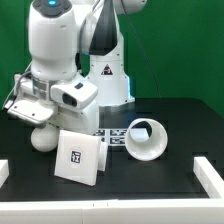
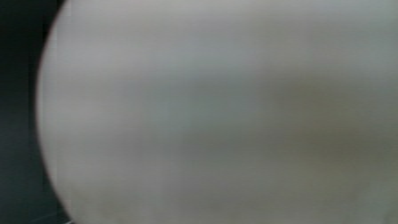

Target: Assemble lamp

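Note:
The round bulb (image 1: 42,138) is held in my gripper at the exterior view's left. The gripper hangs low over the black table, and its fingers are hidden by the hand and the bulb. The wrist view is filled by a blurred pale surface (image 2: 214,110), very close to the lens; no fingers show there. The flat square base (image 1: 78,158) stands tilted at the front middle, its tag facing the camera. The tapered hollow shade (image 1: 146,139) lies on its side to the right of the base, its opening facing the camera.
The marker board (image 1: 113,132) lies between the base and the shade, toward the back. The white robot pedestal (image 1: 108,75) stands behind. White rails sit at the table's front left (image 1: 5,168) and front right (image 1: 209,173).

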### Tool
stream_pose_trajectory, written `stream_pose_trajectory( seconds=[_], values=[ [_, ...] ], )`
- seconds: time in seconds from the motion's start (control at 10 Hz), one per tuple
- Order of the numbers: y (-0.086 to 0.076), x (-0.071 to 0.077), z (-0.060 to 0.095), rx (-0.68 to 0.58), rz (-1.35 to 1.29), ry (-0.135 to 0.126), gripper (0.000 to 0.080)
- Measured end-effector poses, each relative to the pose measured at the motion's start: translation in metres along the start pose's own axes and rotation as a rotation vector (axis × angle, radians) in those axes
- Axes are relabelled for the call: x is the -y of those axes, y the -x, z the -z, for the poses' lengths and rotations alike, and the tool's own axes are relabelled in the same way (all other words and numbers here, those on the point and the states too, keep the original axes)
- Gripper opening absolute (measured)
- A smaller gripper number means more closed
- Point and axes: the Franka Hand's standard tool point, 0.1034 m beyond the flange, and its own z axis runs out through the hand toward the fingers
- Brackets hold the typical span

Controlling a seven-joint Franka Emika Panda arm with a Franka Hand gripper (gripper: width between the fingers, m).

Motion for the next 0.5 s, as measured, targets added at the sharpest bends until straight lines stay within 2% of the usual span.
stream_pose_trajectory(
  seconds=[0.2, 0.5],
  values=[
    [0.0082, 0.0029, -0.003, -0.023, -0.008, -0.013, 0.034],
    [0.0083, 0.003, -0.0029, -0.023, -0.013, -0.012, 0.034]
  ],
)
